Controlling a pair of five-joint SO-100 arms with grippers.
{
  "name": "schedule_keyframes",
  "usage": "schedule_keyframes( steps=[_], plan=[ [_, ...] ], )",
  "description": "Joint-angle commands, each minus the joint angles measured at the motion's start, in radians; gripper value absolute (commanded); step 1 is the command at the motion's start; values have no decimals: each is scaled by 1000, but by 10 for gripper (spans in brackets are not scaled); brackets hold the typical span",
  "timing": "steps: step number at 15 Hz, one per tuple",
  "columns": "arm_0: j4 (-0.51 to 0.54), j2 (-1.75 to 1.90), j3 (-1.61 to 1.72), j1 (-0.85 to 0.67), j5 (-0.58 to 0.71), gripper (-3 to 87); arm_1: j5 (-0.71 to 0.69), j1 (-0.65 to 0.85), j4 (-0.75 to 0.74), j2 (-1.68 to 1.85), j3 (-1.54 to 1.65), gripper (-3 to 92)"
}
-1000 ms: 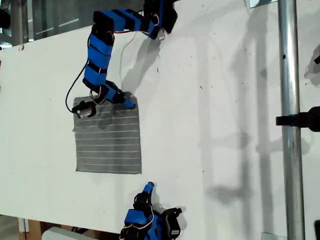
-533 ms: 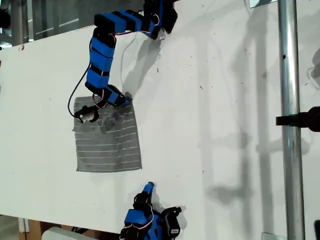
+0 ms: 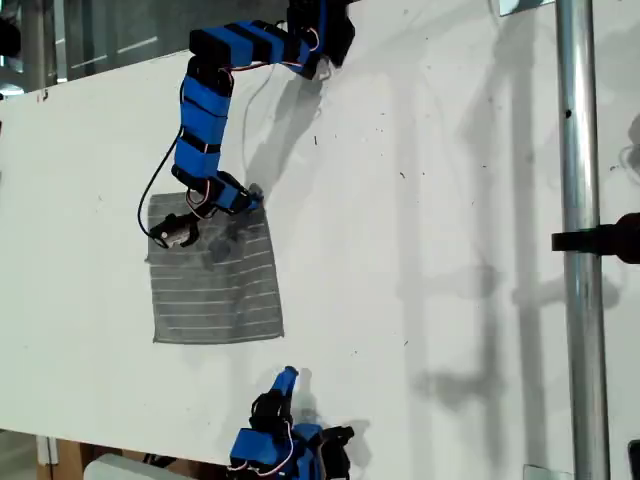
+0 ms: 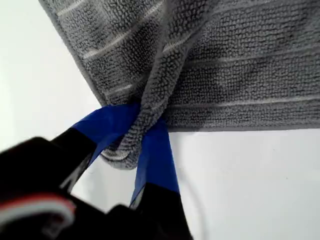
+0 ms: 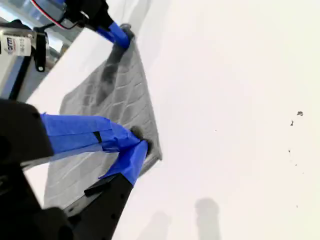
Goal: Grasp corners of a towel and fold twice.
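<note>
Outside first: the towel (image 3: 215, 280), grey with thin pale stripes, lies on the white table (image 3: 420, 200) toward the exterior view's left. Its near edge lies flat and square, while the far edge is rumpled and partly hidden under my first gripper (image 3: 250, 200), which sits at the far corner (image 3: 262, 212) nearest the exterior view's right. My second gripper (image 3: 287, 377) is at the table's near edge, apart from the towel, its arm cut off by the frame's bottom. A metal pole (image 3: 580, 240) crosses the exterior view's right.

Next, the first wrist view: looped terry cloth (image 4: 240, 65) fills the frame, a bunched corner (image 4: 131, 142) pinched between my first gripper's (image 4: 132, 147) blue-taped jaws, which are closed onto it. A raised fold runs up from the pinch. The gripper body is a dark blur.

Finally, the second wrist view: my second gripper's (image 5: 136, 150) blue tips meet with nothing between them, above the towel's (image 5: 107, 107) near corner (image 5: 156, 156); whether they touch the cloth is unclear. Beyond, my first gripper (image 5: 121, 36) holds the far corner (image 5: 127, 33).
</note>
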Motion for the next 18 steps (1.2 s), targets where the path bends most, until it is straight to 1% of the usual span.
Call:
schedule_keyframes(
  steps=[1,3,5,6,7,9,10,12,18],
  plan=[
    [-6,-437,-334,-55,179,-30,17,-29,-18,15,-63,-2],
    [40,-693,-541,-92,400,-30,25,-41,-17,28,-67,-2],
    [87,-850,-690,-150,601,-24,32,-49,-14,40,-64,-2],
    [95,-891,-729,-202,655,131,38,-54,-14,44,-60,-2],
    [106,-933,-765,-252,709,256,43,-60,-14,51,-55,-2],
    [163,-1063,-905,-319,825,311,51,-71,-17,63,-38,-2],
    [186,-1137,-979,-344,853,325,52,-72,-17,69,-31,-2],
    [184,-1262,-1058,-379,868,316,57,-75,-17,86,-15,-2],
    [6,-1454,-914,-413,767,308,60,-78,-8,170,28,-2]
  ],
)
